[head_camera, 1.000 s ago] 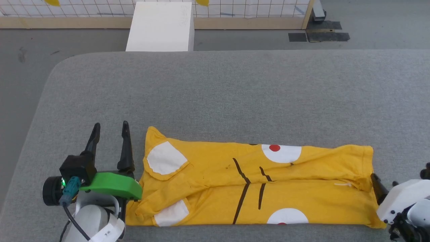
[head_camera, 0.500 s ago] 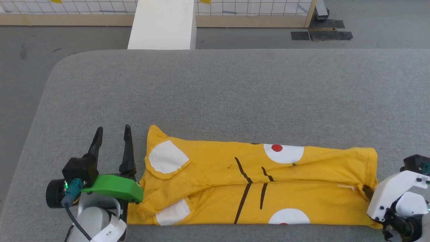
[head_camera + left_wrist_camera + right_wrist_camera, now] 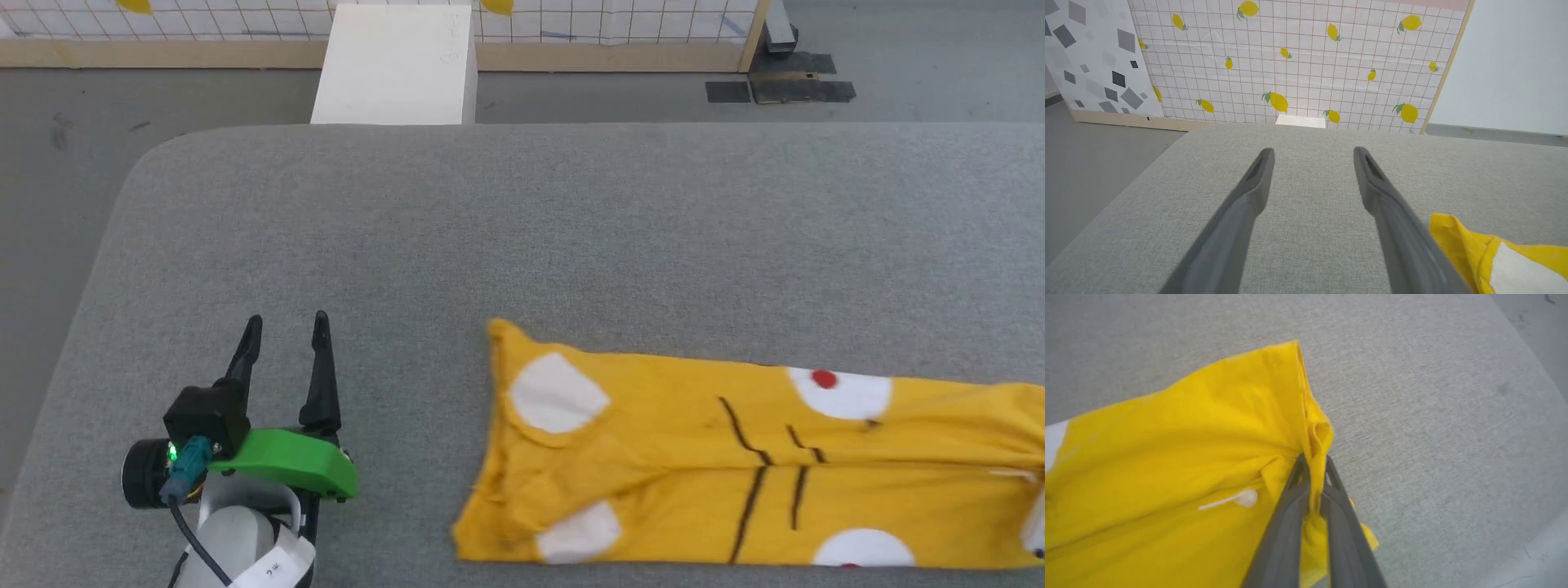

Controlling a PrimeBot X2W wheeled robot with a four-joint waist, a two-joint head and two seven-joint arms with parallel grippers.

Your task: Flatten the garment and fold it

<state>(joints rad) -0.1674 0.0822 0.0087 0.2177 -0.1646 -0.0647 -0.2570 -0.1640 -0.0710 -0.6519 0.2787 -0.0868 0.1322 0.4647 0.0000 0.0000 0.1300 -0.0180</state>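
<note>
While right pincer (image 3: 1314, 459) pinches garment (image 3: 694, 465) hem, left pincer (image 3: 287, 318) spread, apart from it, wrist label (image 3: 273, 565) unreadable

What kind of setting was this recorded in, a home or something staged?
Probably a staged test area, not a home: a lemon-print backdrop board propped behind a grey fabric-covered table, and black tape patches on the bare grey floor.
</note>
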